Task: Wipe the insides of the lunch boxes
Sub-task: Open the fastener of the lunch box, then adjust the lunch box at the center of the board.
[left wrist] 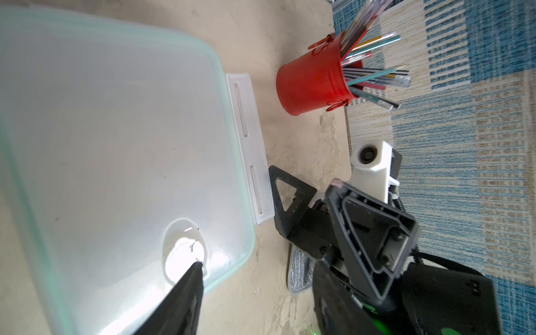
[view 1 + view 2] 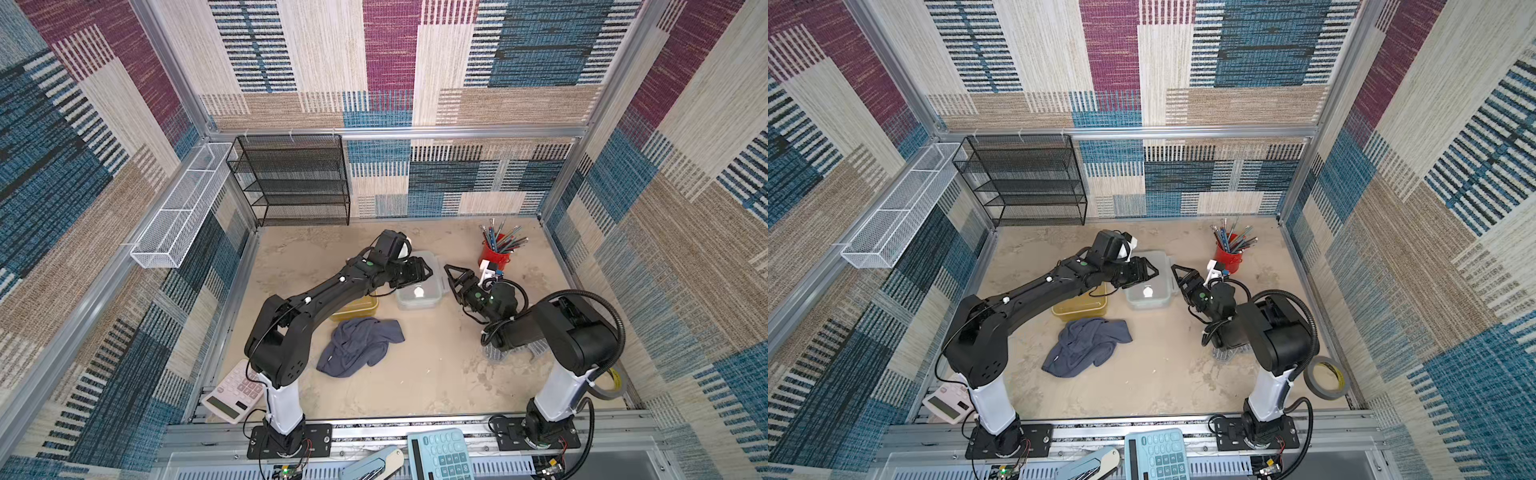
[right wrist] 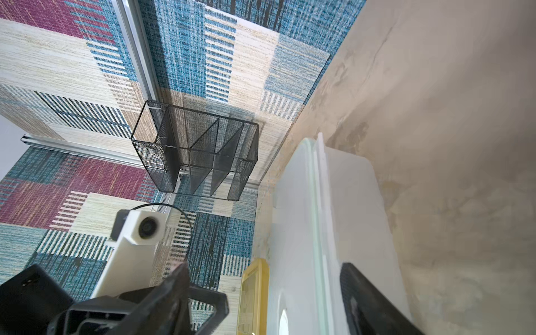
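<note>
**Desk** (image 2: 424, 386): beige, mottled surface, seen in both top views.

**Clear lunch box** (image 2: 419, 301): stands near the centre of the frame in both top views, a little right of the middle. Its lid (image 1: 116, 130), frosted with a pale green seal, lies over it. A white round vent shows near one corner of the lid. One latch flap (image 1: 249, 145) is splayed outward toward the desk. The lid's edges are blurred in the left wrist view.

**Amber lunch box** (image 2: 359, 308): close beside the clear one, to its left and slightly lower in the frame. It is partly hidden beneath the left arm. Whether it carries a lid cannot be told.

**Left pincer** (image 2: 422, 272): over the upper left part of the clear lunch box. In the right wrist view its jaws stand partly apart with nothing between them. In the left wrist view both fingers show, one tip overlapping the white vent. Contact there cannot be confirmed.

**Right pincer** (image 2: 453, 275): just right of the clear lunch box and pointing at it, spread wide and empty. In the left wrist view its lower finger (image 1: 290, 200) sits just beside the end of the latch flap without gripping it.

**Grey-blue cloth** (image 2: 357, 347): crumpled on the desk, below centre of the frame, with its upper edge against the amber lunch box. Neither pincer touches it.

**Red pencil cup** (image 2: 496, 254): upright and full of pencils, up and to the right of the clear lunch box, apart from it.

**Black mesh rack** (image 2: 299, 183): against the back wall, upper left of centre.
</note>
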{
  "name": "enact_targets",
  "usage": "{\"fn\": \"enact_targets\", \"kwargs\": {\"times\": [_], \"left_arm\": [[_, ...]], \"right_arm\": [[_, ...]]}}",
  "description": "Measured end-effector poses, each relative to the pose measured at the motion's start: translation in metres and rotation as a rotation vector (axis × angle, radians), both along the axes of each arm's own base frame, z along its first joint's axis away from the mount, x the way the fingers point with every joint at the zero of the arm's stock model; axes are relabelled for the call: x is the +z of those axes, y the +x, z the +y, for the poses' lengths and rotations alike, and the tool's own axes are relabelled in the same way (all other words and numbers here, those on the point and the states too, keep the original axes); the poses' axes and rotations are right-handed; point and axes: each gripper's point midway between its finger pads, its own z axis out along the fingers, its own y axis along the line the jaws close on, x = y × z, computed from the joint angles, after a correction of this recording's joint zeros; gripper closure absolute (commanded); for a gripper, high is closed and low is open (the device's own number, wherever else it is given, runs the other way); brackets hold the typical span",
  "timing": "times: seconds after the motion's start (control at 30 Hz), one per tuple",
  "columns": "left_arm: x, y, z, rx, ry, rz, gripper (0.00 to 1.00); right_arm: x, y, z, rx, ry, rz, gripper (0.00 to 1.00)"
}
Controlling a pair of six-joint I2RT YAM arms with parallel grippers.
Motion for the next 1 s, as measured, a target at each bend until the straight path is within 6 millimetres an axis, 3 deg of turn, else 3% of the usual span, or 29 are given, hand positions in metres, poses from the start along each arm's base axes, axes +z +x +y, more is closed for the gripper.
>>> {"fn": "enact_targets", "kwargs": {"times": [0.13, 0.3, 0.47, 0.6, 1.0], "left_arm": [[0.005, 0.007, 0.026, 0.040, 0.021, -0.021, 0.36], [-0.026, 0.014, 0.054, 0.095, 0.085, 0.046, 0.36], [-0.061, 0.015, 0.047, 0.069, 0.106, 0.123, 0.37], [-0.076, 0.020, 0.037, 0.049, 0.102, 0.157, 0.38], [-0.070, 0.047, -0.011, -0.026, 0.021, 0.130, 0.38]], "right_arm": [[0.002, 0.003, -0.008, -0.031, -0.071, 0.004, 0.11], [0.005, 0.010, -0.013, -0.065, -0.164, 0.015, 0.11], [0.002, 0.007, -0.019, -0.077, -0.242, 0.038, 0.11], [0.006, 0.006, -0.024, -0.094, -0.298, 0.039, 0.12], [0.003, 0.012, -0.028, -0.074, -0.471, 0.077, 0.24]]}}
